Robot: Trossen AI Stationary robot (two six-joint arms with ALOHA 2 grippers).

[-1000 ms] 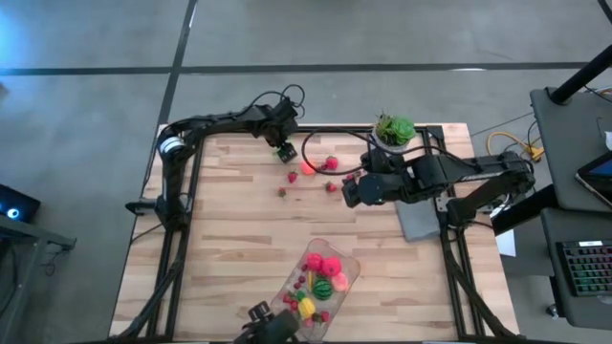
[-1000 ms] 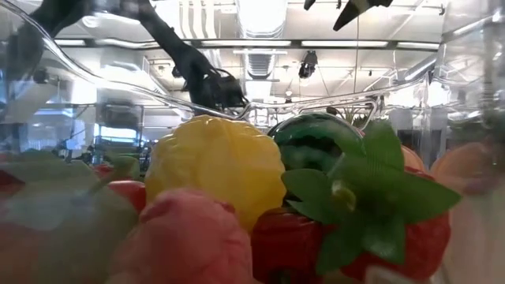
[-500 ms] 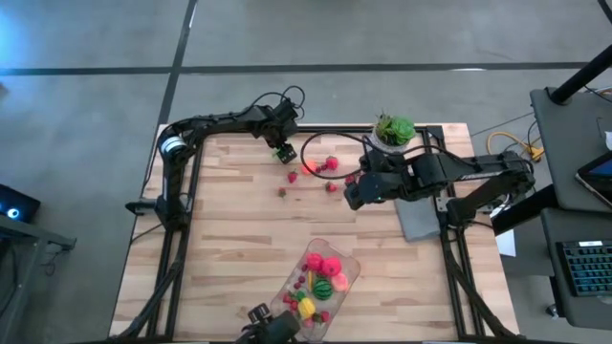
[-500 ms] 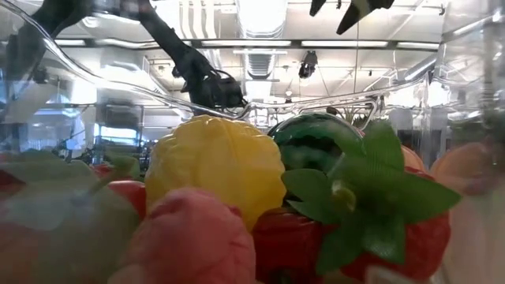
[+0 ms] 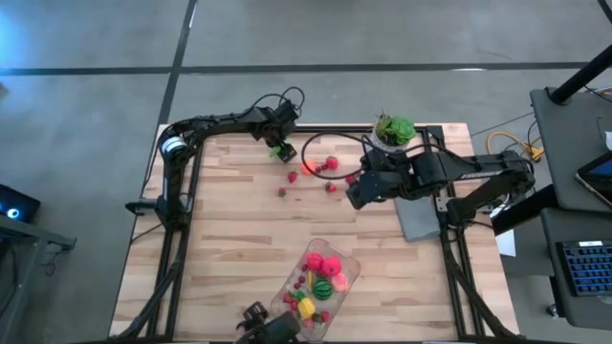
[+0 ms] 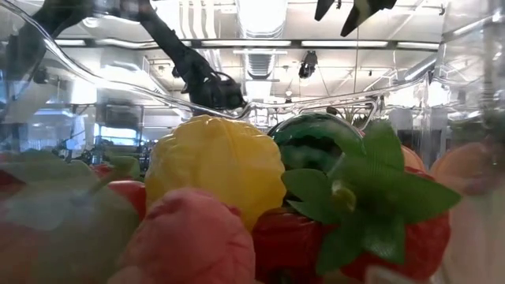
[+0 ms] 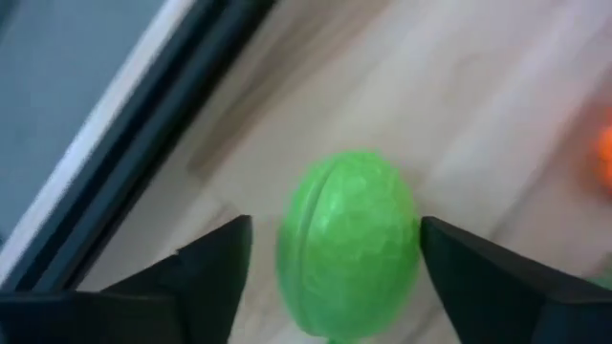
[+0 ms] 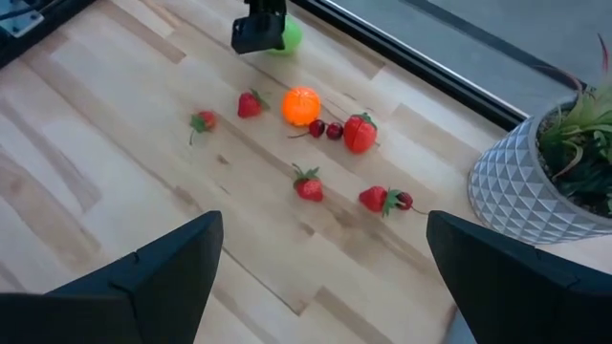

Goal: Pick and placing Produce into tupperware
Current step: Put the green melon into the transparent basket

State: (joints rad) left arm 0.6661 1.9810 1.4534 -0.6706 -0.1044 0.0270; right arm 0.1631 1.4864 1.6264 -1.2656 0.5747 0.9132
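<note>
A light green fruit (image 7: 349,244) lies on the wooden table (image 5: 220,239) near its far edge, and my left gripper (image 5: 280,148) stands open over it, one finger on each side. Loose produce lies to its right: an orange piece (image 8: 301,105) and several red strawberries (image 8: 308,183). My right gripper (image 5: 354,196) hangs open above the table, right of this produce, with nothing between its fingers. The clear tupperware (image 5: 320,277) stands at the near edge, holding a yellow piece (image 6: 213,170), a dark green piece (image 6: 316,142) and red berries. My left gripper points steeply down from above, its fingers on either side of the green fruit. One finger (image 7: 206,277) stands clear of it. The other finger (image 7: 488,277) lies right at the fruit's side (image 7: 413,239), and I cannot tell whether it touches. The fruit rests on the table.
A leafy plant in a white pot (image 5: 393,129) stands at the far edge behind my right arm. A flat grey slab (image 5: 416,218) lies at the right edge. A black cable loop (image 5: 320,153) of my right arm hangs above the loose produce. Bare wood spreads over the table's left and middle.
In the low view my right gripper's fingers have turned a little about their own line. The produce and the tupperware lie where they were.
</note>
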